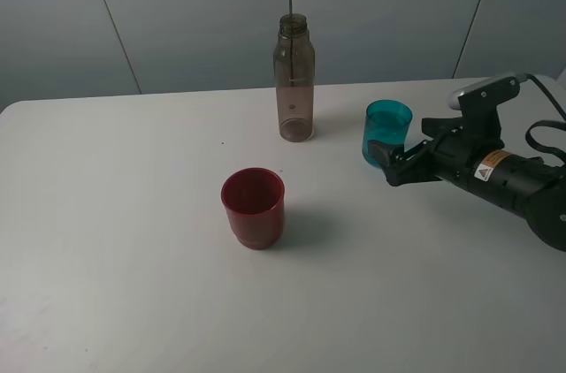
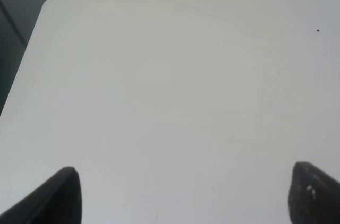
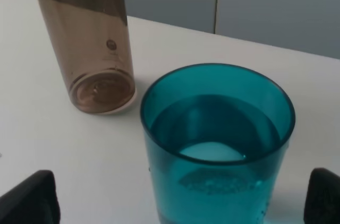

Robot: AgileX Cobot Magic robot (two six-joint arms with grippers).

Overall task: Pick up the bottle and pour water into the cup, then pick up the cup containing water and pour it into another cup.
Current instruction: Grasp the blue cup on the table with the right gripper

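Noted cup point(image 1: 387, 132) upright on counter point(image 1: 133, 285), near bottle point(image 1: 294, 77), to its right and a little toward the camera; roughly half full of water by the right wrist view. Noted bottle upright, uncapped, apparently empty. Found red cup point(image 1: 254, 207) in front of bottle, slightly left, well apart from it. Found right hand point(image 1: 386, 165) spread wide on the far side of cup from bottle, with a finger either side of the lower wall; cannot tell whether touching. Found left hand point(image 2: 183, 195) also spread wide over bare counter, holding nothing; absent from the high view, so not placed against bottle. Judged cup light in itself but weighted by water, thin smooth plastic, likely to flex under a hard squeeze and to slip if wet; expect sloshing. Advise taking hold at mid-wall, below rim, with moderate squeeze, keeping upright until over red cup and leaving rim clear for pouring.
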